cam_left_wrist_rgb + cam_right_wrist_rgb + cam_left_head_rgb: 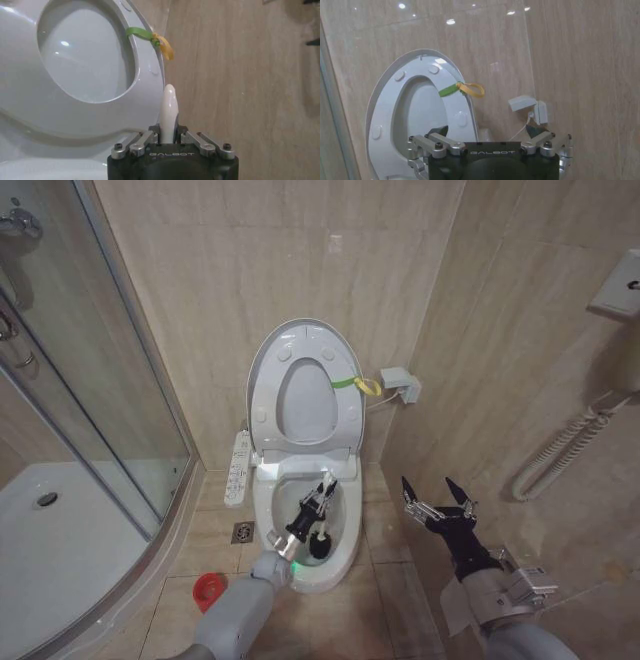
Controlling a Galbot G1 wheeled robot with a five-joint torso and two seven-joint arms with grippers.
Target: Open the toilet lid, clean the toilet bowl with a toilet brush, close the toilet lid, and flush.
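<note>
A small tiled bathroom is seen from above, with a glass shower enclosure (90,430) along the floor's left edge and beige tiled walls (480,330) at the back and right.

The toilet bowl (345,555) stands on the floor against the back wall, its button panel (238,468) just beside its left side. The toilet lid (262,370) is raised upright against the wall with the seat ring (345,410) folded up against it, which leaves the bowl open for cleaning. A green and yellow band (355,384) is tied on the seat's right rim, probably as a pull loop.

The left arm reaches in from the floor's near edge, and the left tool (318,502) hangs over the open bowl. It is pinching the white handle of the toilet brush (168,112), pressed in on it from both sides, as the left wrist view shows. The dark bristle head (319,544) sits low inside the bowl, so scrubbing seems to be the step in hand.

The right tool (438,498) waits above the floor to the right of the bowl, its fingers spread and empty.

The red brush holder (209,589) sits on the floor near the bowl's left front.

The arm and tool cover most of the handle, and the water in the bowl is hard to make out. Whether the bristles touch the ceramic cannot be told.
</note>
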